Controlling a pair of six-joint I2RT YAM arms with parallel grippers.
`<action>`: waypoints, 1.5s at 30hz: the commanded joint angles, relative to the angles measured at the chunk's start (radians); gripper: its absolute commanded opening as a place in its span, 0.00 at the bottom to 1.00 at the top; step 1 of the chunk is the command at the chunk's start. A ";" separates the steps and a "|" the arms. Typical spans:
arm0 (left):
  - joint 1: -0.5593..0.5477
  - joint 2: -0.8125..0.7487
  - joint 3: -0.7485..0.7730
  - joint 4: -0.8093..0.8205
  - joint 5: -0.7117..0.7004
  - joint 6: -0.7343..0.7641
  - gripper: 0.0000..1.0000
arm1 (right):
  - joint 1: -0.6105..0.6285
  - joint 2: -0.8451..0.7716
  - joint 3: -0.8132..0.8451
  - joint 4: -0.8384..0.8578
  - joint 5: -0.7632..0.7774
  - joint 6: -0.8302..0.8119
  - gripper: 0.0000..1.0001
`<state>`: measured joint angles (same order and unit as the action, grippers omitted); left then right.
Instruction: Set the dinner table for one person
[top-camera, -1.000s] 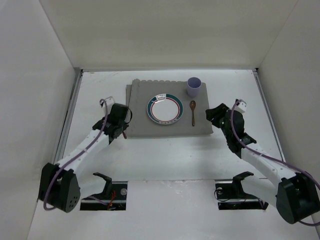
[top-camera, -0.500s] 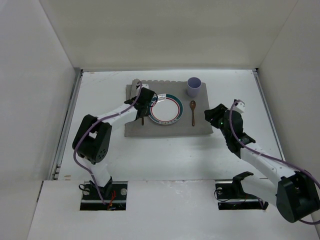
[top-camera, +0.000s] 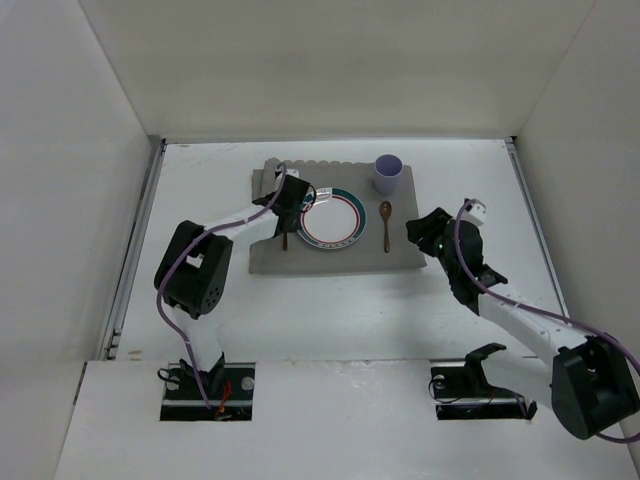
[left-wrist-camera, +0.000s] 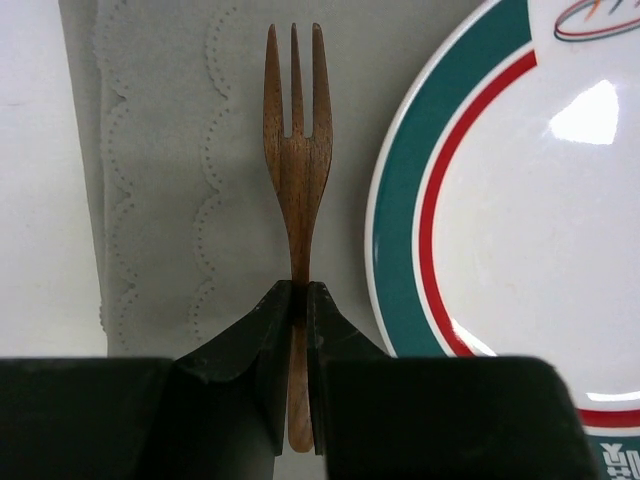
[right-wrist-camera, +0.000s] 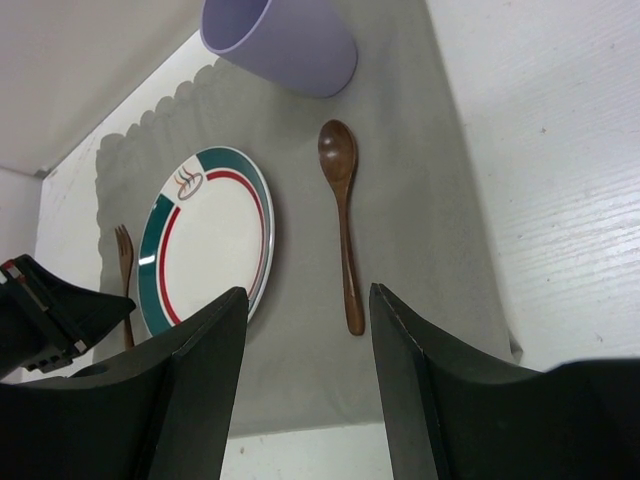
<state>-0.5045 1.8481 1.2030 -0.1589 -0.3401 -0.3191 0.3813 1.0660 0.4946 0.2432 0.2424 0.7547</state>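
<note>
The dinner table (top-camera: 330, 310) is a white tabletop with a grey placemat (top-camera: 340, 258) on it. A white plate (top-camera: 330, 217) with teal and red rings sits mid-mat. A wooden spoon (top-camera: 386, 225) lies right of it, and a lilac cup (top-camera: 387, 174) stands at the far right corner. My left gripper (left-wrist-camera: 299, 290) points down, shut on the handle of a wooden fork (left-wrist-camera: 296, 170). The fork lies along the mat left of the plate (left-wrist-camera: 520, 220), tines away. My right gripper (right-wrist-camera: 305, 295) is open and empty, near the spoon's handle (right-wrist-camera: 348, 270).
White panels wall the table on the left, far and right sides. The placemat's scalloped left edge (left-wrist-camera: 110, 200) runs close beside the fork. The left gripper (right-wrist-camera: 50, 310) also shows in the right wrist view, at the fork (right-wrist-camera: 124, 270).
My left arm has swung right from the bare table onto the placemat, carrying the fork to the plate's left side. The right gripper has barely moved.
</note>
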 joint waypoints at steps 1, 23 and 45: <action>0.017 -0.018 -0.009 0.024 0.001 0.022 0.06 | 0.014 0.011 0.033 0.059 -0.003 -0.015 0.58; 0.007 -0.084 -0.072 0.027 -0.005 0.005 0.32 | 0.020 0.009 0.030 0.061 0.015 -0.020 0.60; 0.034 -0.900 -0.683 0.199 -0.293 -0.349 1.00 | -0.055 -0.179 -0.076 0.050 0.212 0.024 0.29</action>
<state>-0.4992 1.0245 0.6025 0.0326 -0.5224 -0.5369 0.3504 0.9150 0.4366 0.2508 0.3840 0.7593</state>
